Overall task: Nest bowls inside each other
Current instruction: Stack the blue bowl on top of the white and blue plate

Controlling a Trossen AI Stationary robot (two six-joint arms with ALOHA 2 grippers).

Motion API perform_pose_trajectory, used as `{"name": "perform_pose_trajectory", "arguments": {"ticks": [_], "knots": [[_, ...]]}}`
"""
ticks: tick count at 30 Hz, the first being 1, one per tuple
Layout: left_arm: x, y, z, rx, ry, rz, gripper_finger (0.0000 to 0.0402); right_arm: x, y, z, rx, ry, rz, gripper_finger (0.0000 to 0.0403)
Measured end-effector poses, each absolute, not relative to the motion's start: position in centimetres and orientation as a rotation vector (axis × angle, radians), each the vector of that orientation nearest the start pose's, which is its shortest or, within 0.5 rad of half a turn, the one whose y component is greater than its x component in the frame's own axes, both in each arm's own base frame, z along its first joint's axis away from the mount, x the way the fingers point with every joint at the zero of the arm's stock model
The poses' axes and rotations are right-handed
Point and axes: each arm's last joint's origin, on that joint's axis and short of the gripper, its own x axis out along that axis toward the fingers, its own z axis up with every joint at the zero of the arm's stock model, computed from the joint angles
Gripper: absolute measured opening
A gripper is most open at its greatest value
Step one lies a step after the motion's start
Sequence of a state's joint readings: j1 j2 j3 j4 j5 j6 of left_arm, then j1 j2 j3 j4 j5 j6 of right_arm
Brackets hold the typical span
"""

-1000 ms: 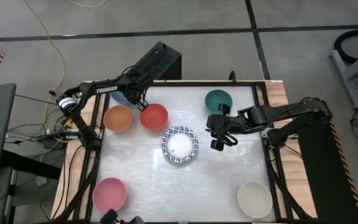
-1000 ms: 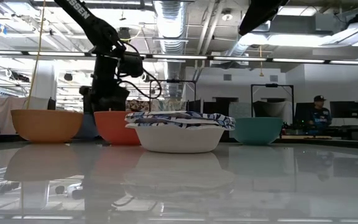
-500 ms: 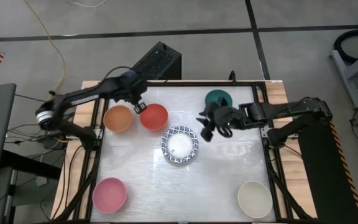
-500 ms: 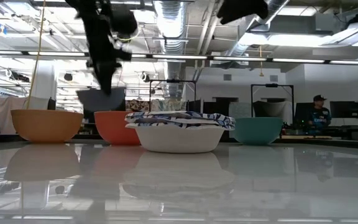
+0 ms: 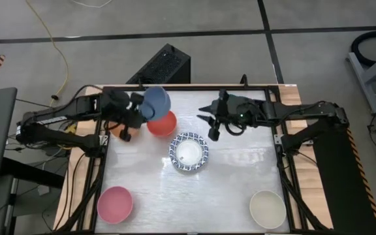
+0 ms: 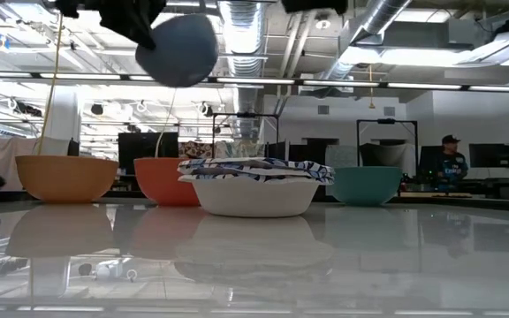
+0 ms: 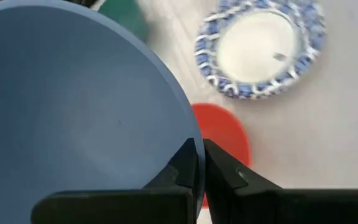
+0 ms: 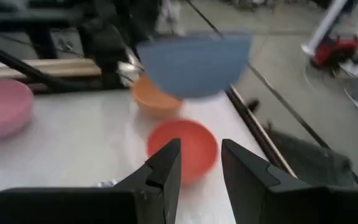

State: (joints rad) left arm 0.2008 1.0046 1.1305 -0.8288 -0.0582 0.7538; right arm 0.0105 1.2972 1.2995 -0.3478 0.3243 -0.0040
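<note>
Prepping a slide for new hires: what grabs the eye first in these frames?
The blue bowl, clamped by its rim in the left gripper and hanging in the air above the red bowl at the table's far left. Next, the stack of white bowls with blue patterned rims at the table's centre, with the right gripper hovering open nearby.

Blue bowl [image 5: 156,102], red bowl [image 5: 164,125], pink bowl [image 5: 115,203], white/blue-patterned-rim bowl [image 5: 188,152].

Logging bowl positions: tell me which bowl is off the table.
The blue bowl. The left claw is shut on its rim and holds it in the air above the red bowl; every other bowl in view sits on the table.
</note>
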Motion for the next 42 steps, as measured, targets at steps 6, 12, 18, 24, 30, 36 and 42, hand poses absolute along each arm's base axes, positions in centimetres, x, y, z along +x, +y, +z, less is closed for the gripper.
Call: {"name": "perform_pose_trajectory", "arguments": {"ticks": [6, 12, 18, 24, 30, 36, 42], "knots": [[20.5, 2.3, 34.1, 1.049, 0.906, -0.062, 0.0000, 29.2, -1.7, 38.8, -0.061, 0.279, -0.348, 0.0134], [23.4, 1.8, 31.6, 1.330, 1.161, 0.004, 0.0000, 29.6, -2.2, 39.4, 0.010, 0.177, -0.467, 0.0134], [25.7, 2.1, 29.6, 1.422, 1.322, 0.110, 0.0000, 29.8, -2.6, 39.5, 0.034, 0.136, -0.599, 0.0146], [27.8, 2.4, 28.3, 1.553, 1.424, 0.258, 0.0000, 32.0, -3.0, 37.6, 0.014, 0.179, -0.622, 0.0181], [28.8, 2.3, 28.3, 1.576, 1.398, 0.325, 0.0000, 33.2, -3.0, 37.0, 0.019, 0.146, -0.624, 0.0226], [29.3, 1.7, 28.6, 1.623, 1.353, 0.314, 0.0000, 33.4, -3.8, 36.9, 0.001, 0.143, -0.648, 0.0236], [29.9, 1.2, 29.1, 1.663, 1.294, 0.314, 0.0000, 33.9, -4.2, 36.4, 0.013, 0.150, -0.657, 0.0230]]}}
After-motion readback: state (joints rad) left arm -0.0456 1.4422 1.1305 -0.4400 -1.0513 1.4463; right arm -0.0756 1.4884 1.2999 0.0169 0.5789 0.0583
